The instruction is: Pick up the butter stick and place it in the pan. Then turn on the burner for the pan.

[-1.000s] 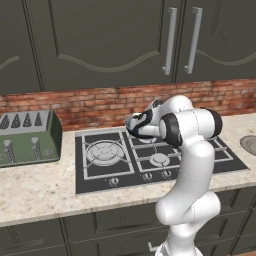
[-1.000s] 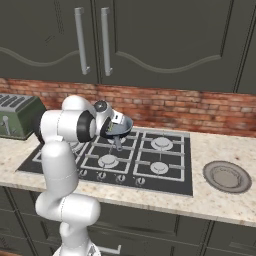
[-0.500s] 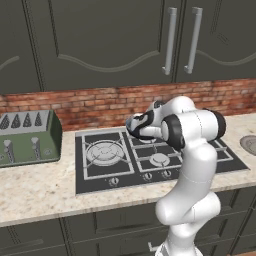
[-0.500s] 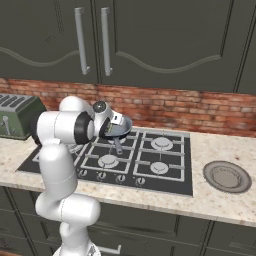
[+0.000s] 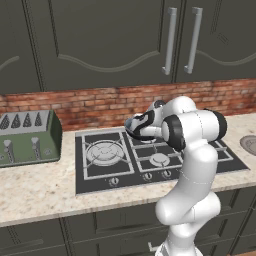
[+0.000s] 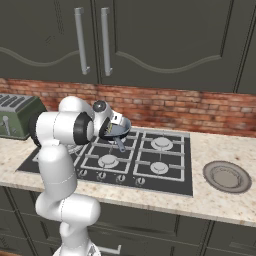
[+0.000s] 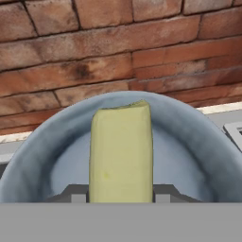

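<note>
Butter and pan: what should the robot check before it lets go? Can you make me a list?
1. Butter is between the gripper fingers: ok, the gripper is shut on it.
2. Butter is over the pan bowl: ok, in the hand view the blue-grey bowl shows on both sides of it.
3. Butter touches the pan's bottom: cannot tell.
4. Pan sits on the stove: ok, at the back, near the brick wall.
5. Pan handle is out of the way: ok, it points toward the stove's front.
6. Stove knobs are free to reach: ok, nothing sits on them.
</note>
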Motion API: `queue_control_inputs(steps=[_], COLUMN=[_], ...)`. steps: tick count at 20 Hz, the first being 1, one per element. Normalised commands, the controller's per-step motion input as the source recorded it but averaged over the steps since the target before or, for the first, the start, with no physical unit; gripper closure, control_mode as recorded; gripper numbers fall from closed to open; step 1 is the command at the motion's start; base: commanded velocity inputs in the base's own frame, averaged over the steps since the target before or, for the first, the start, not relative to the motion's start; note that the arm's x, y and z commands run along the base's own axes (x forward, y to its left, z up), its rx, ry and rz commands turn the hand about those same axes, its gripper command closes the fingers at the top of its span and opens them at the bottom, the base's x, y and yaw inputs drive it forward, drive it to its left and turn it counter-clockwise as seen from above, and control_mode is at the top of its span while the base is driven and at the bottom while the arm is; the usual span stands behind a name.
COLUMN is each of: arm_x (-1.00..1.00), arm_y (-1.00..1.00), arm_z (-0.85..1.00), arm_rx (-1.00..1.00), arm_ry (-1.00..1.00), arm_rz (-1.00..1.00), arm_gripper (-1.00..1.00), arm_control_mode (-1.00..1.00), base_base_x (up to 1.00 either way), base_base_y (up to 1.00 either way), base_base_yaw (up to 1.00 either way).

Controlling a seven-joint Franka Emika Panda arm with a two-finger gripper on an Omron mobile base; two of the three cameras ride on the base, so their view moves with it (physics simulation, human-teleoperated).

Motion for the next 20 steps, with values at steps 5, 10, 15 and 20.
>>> queue_control_inputs(steps=[5, 10, 15, 20], arm_x=[0.0, 0.0, -0.11, -0.28], arm_y=[0.0, 0.0, 0.0, 0.0], arm_z=[0.0, 0.0, 0.0, 0.1], arm_rx=[0.0, 0.0, 0.0, 0.0], arm_ry=[0.0, 0.0, 0.0, 0.0], arm_rz=[0.0, 0.0, 0.0, 0.0], arm_gripper=[-1.0, -1.0, -1.0, -1.0], arm_control_mode=[-1.0, -1.0, -1.0, -1.0], base_base_x=[0.0, 0.0, 0.0, 0.0], base_base_y=[0.0, 0.0, 0.0, 0.0], base_base_yaw=[0.0, 0.0, 0.0, 0.0])
